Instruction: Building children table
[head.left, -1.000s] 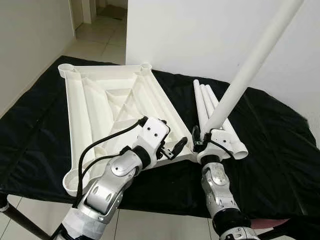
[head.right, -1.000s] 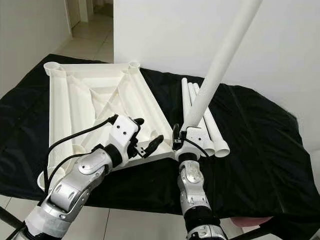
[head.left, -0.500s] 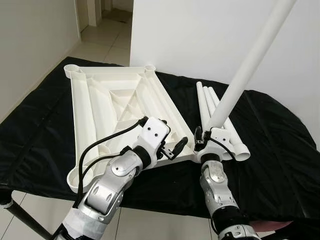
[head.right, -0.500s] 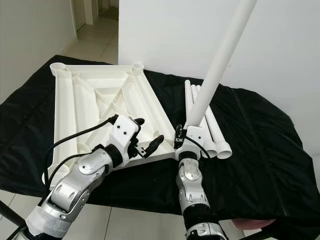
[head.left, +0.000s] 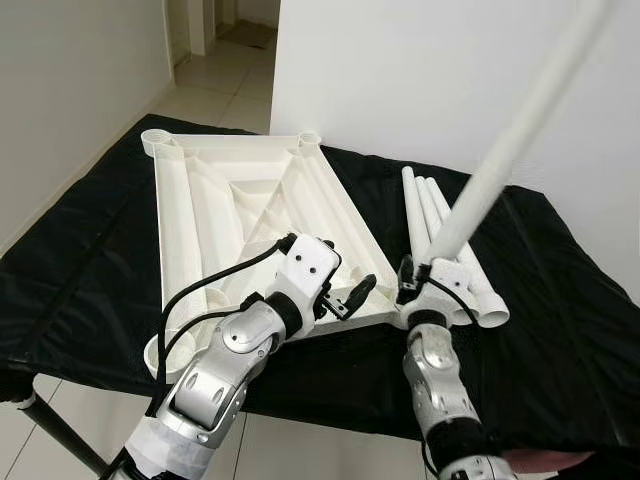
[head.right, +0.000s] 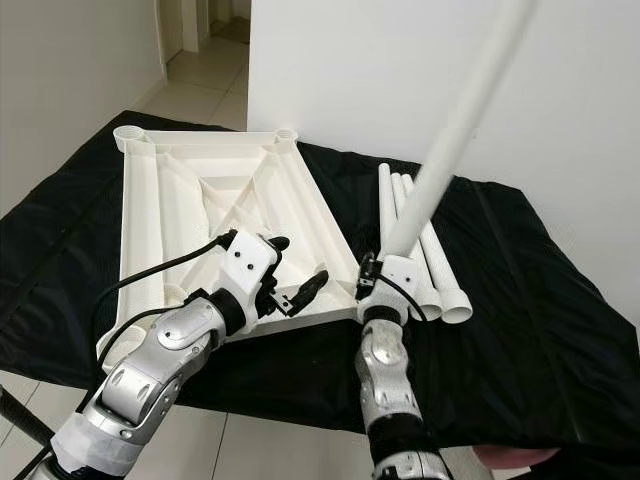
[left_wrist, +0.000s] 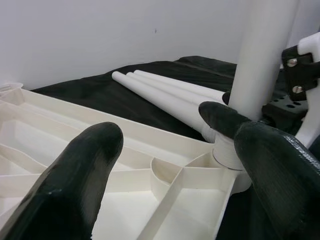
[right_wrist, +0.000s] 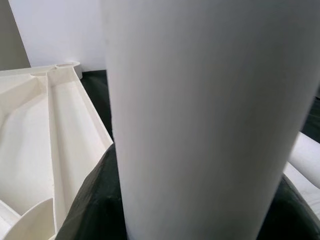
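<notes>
Right gripper, at the near right corner of the top: closed on a white leg, black fingers pressed to both sides of the tube. Leg held tilted — foot low at the corner socket, upper end leaning up and to the right past the frame edge, blurred along its length. Whether the foot sits fully in the socket, cannot tell.

Left gripper, just left of that corner, over the near edge of the top: fingers spread apart, gripping nothing, pointed toward the socket and the held leg.

Top: white plastic, lying upside down, ribbed underside up, diagonal ribs crossing the middle; round sockets at the two far corners and at the near left corner. Long axis running away from the robot.

Three spare legs: side by side, touching, to the right of the top and just behind the right gripper — wider collared ends toward the robot.

Black cloth: spread under the top and the legs, draped over the near edge.

Behind: white wall at the far side of the cloth; to its left, a tiled corridor.
</notes>
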